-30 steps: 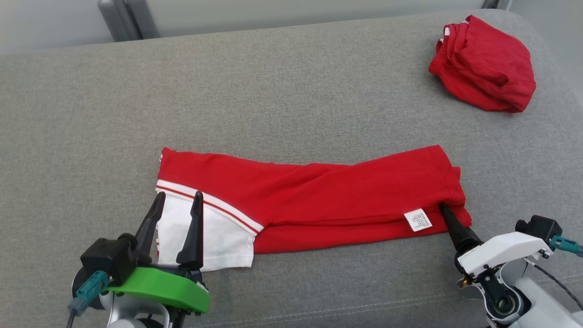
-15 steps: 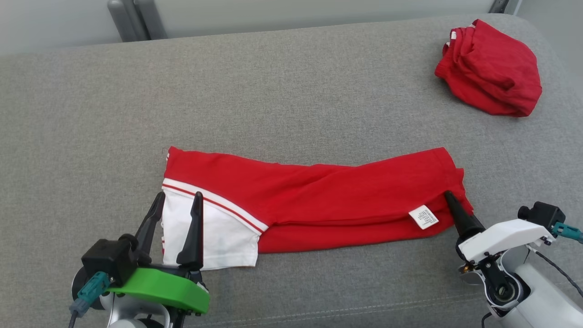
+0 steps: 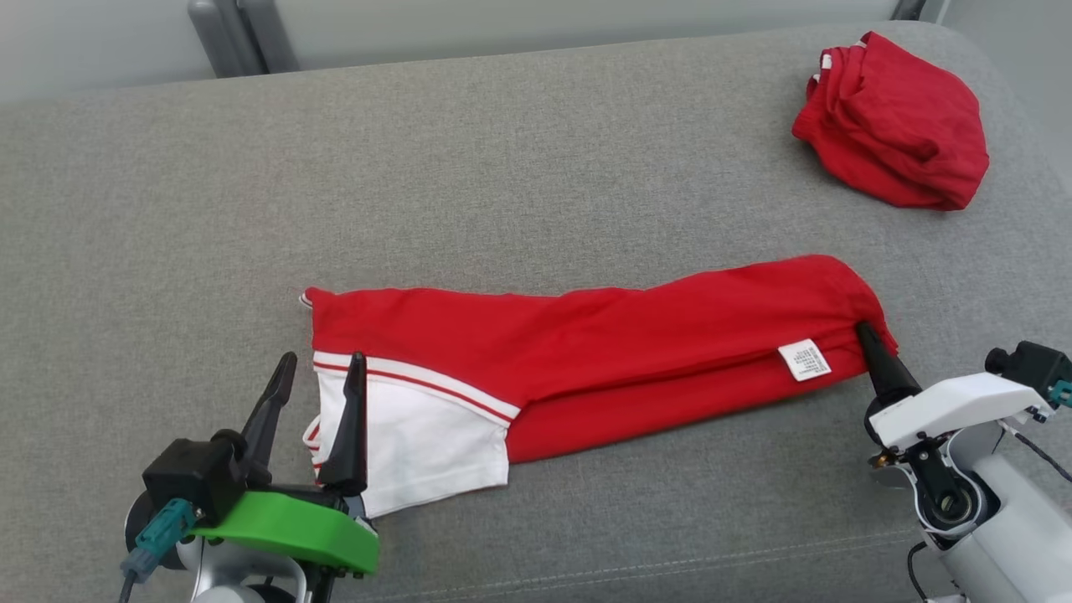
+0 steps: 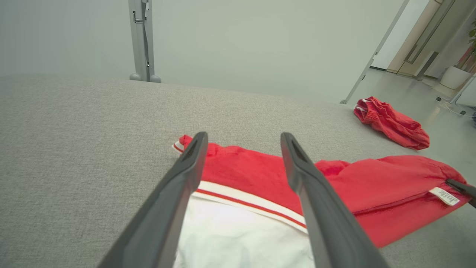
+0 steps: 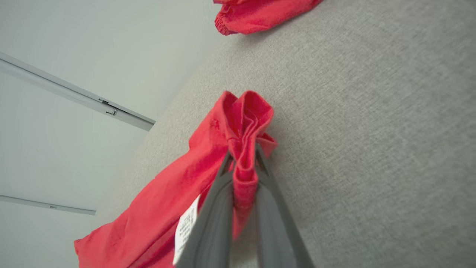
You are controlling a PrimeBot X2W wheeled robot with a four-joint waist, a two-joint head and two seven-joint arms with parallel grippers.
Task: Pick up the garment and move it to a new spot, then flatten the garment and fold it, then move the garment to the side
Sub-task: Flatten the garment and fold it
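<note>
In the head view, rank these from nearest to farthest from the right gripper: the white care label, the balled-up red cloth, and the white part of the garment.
From the right gripper:
1. White care label, just to its left on the garment.
2. Balled-up red cloth, at the far right corner.
3. White part, at the garment's left end, by the left gripper.

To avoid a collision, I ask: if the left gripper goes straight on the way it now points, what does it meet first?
That is unclear: the garment's red cloth shows between the open fingers of the left gripper, but how high the fingertips are above the cloth can't be told, nor whether the gripper would meet it or pass over it.
</note>
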